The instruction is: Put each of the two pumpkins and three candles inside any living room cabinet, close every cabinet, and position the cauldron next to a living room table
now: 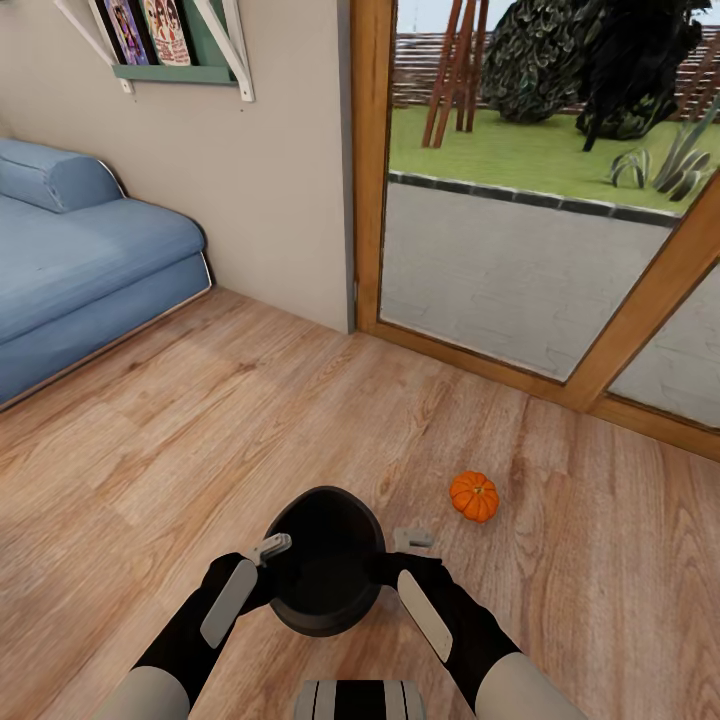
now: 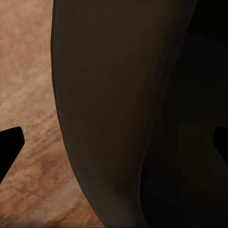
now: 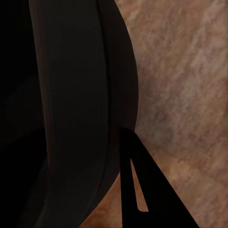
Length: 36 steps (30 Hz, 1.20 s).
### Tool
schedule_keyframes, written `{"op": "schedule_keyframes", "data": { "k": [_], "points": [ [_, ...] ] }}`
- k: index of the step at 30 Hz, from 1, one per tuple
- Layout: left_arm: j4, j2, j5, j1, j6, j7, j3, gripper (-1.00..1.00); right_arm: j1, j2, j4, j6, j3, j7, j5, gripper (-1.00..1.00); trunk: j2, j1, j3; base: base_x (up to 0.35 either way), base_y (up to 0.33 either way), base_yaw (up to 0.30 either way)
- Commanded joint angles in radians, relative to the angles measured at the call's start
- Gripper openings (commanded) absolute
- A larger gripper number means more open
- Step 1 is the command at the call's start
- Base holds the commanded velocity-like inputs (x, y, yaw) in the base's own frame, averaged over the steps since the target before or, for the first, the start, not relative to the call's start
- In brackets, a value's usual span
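Cauldron (image 1: 325,560): black, round, mouth up, between the two grippers at the near edge of the wood floor (image 1: 250,420), just ahead of the robot's trunk. Can't tell whether it rests on the floor or is lifted.

Left gripper (image 1: 272,547) is against the cauldron's left rim, one pale finger lying at the rim. Left wrist view has the dark cauldron wall (image 2: 123,114) right up close, black fingertips (image 2: 9,147) at both frame sides, so the jaws are spread wide around the wall.

Right gripper (image 1: 410,540) is at the right rim, grey fingertip poking out beside it. Right wrist view: cauldron wall (image 3: 80,118) close, one finger (image 3: 142,180) touching it; other finger hidden, so I can't tell if it's pinching or spread.

Pumpkin (image 1: 474,496): orange, ribbed, on the floor just right of and beyond the cauldron, apart from it, near the wood-framed glass door (image 1: 480,360).

Blue sofa (image 1: 80,270) along the far left edge of the floor, green wall shelf (image 1: 170,60) with books above it.
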Motion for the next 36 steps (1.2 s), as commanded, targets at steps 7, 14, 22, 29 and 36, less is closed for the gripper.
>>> {"op": "schedule_keyframes", "data": {
  "k": [7,14,22,29,36],
  "points": [
    [-0.002,0.0,0.011,0.0,0.001,0.01,-0.002,1.0,0.0,-0.001,-0.001,0.003,0.003,-0.012,-0.008,-1.0,0.0,0.0,-0.001,0.0,0.0,0.0],
    [0.001,0.0,0.011,0.0,0.002,0.012,-0.002,-1.0,0.0,-0.001,-0.001,0.003,0.003,-0.012,-0.008,-1.0,0.0,0.0,-0.001,0.0,0.0,0.0],
    [-0.004,0.0,0.011,0.0,0.002,0.011,-0.001,-1.0,0.0,-0.001,-0.001,0.003,0.003,-0.012,-0.008,-1.0,0.0,0.0,-0.001,0.0,0.0,0.0],
    [-0.006,0.0,0.011,0.0,0.002,0.011,0.0,-1.0,0.0,-0.001,-0.001,0.004,0.003,-0.012,-0.008,-1.0,0.0,0.0,-0.001,0.0,0.0,0.0],
    [-0.006,0.001,0.011,0.0,0.002,0.011,0.0,-1.0,-0.001,-0.001,-0.001,0.005,0.003,-0.012,-0.008,-1.0,0.0,0.0,-0.001,0.0,0.0,0.0]
  ]
}}
